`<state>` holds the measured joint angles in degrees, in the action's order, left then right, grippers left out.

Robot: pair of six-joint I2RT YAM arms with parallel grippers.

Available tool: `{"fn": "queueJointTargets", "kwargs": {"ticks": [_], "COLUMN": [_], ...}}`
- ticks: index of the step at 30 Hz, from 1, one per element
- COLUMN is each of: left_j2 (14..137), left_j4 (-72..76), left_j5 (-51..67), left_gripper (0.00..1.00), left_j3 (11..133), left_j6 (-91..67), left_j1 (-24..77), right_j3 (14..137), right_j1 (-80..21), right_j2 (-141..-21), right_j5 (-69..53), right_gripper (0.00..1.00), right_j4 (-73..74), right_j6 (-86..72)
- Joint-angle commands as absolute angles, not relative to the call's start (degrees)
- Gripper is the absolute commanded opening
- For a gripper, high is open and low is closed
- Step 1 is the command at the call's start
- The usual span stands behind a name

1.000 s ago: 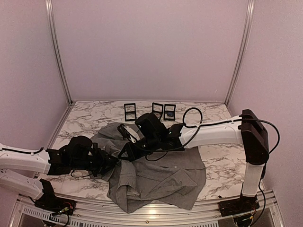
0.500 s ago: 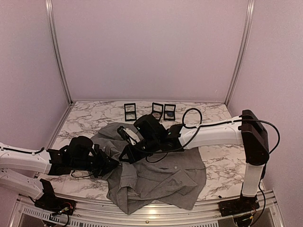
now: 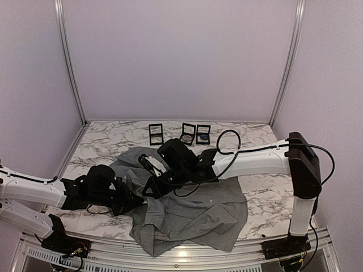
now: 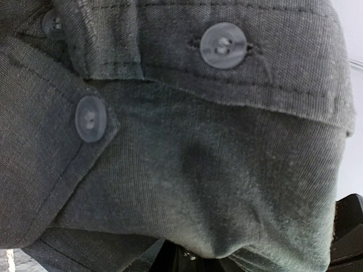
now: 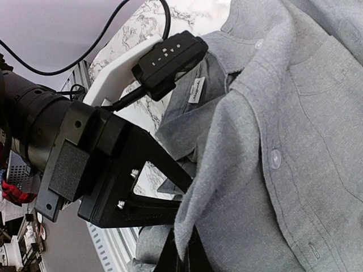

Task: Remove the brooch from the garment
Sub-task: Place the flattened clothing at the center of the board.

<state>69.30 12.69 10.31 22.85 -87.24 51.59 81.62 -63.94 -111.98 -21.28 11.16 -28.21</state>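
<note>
While cloth is pinched from both sides, a small brooch is in sight

The brooch is to be taken off, and it can be seen at the left gripper's fingertips, but its long axis cannot be told. At the left, the left gripper (image 5: 184, 195) is seen drawn narrow on a fold at the left edge of the garment (image 3: 198, 212). Its own camera is filled by grey cloth and three buttons (image 4: 223, 45). Just to the right, near the neck label (image 5: 197, 90), the same ridge of cloth is held up by the right gripper (image 5: 181, 258), whose jaws are closed on it. Both grippers are set close together by the collar, while the chest pocket (image 5: 329, 62) lies further right, with nothing seen pinned on it. It is judged that the brooch is partly hidden at the left gripper's fingertips. The left arm can be called nearer.
</note>
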Motion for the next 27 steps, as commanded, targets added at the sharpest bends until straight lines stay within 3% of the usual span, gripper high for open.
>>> {"fn": "queueJointTargets", "kwargs": {"ticks": [1,14,19,27], "left_j2": [70.4,70.4,70.7,69.8], "left_j4": [13.2,17.3,18.2,13.8], "left_j5": [10.7,9.4,9.3,9.8], "left_gripper": [0.09,0.13,0.0,0.0], "left_j3": [23.7,22.0,21.8,24.0], "left_j6": [-87.0,-89.1,-88.8,-82.8], "left_j1": [51.0,50.5,50.3,50.1], "right_j3": [83.4,81.8,81.4,80.8], "right_j1": [-64.5,-64.4,-64.5,-64.4], "right_j2": [-112.1,-111.5,-111.4,-110.6], "right_j5": [-20.7,-20.3,-20.2,-15.9], "right_gripper": [0.0,0.0,0.0,0.0], "right_j4": [10.3,8.8,8.4,10.1], "right_j6": [-27.4,-28.1,-28.3,-27.8]}}
